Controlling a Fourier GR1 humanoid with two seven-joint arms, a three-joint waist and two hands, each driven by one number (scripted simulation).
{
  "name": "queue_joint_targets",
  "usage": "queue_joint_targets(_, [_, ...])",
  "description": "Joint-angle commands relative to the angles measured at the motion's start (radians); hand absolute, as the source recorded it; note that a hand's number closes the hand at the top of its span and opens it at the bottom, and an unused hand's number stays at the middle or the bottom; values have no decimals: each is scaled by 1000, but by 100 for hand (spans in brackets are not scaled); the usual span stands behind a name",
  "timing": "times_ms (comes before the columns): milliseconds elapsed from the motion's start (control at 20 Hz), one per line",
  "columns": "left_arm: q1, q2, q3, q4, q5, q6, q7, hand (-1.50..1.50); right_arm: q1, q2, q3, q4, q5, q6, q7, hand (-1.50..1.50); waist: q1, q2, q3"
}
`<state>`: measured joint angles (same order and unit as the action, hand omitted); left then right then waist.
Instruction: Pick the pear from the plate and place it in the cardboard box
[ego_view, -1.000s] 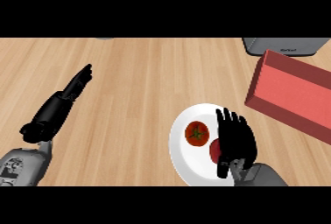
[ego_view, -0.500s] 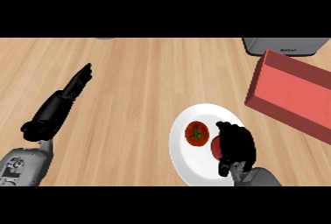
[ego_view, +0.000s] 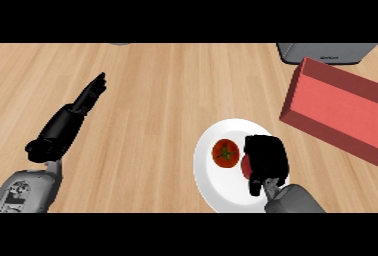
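Head view shows the right robot hand (ego_view: 264, 159), flat a second ago, now curled over a red thing on the plate (ego_view: 210, 187), likely gripping the pear, with the cardboard box (ego_view: 332, 107) up to its right; the left robot hand (ego_view: 87, 97) rests open.

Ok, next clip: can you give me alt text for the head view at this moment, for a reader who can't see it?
The robot's right hand is curled over a reddish fruit on a white plate, beside a second round red fruit with a green stem. A red-lined cardboard box sits to the right on the wooden counter. The left hand rests open at the left.
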<state>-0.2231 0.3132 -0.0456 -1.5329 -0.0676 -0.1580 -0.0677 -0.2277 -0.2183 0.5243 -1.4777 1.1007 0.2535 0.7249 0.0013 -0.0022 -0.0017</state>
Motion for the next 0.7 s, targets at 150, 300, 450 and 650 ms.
queue_joint_targets(150, [-2,14,20,-16,11,-34,20,0,-35,-43,69,-44,-13,-52,-259,150,7,2,3])
queue_joint_targets(300, [-1,-16,-7,2,-17,-8,-11,0,-17,-92,154,-112,-105,-87,-533,150,12,7,4])
queue_joint_targets(450, [5,0,17,-19,-2,-12,15,0,19,-159,198,-252,-138,-127,-691,150,-1,-4,4])
queue_joint_targets(650, [17,-18,20,-36,3,-5,26,0,50,-319,78,-377,-182,-209,-857,150,-11,-2,3])
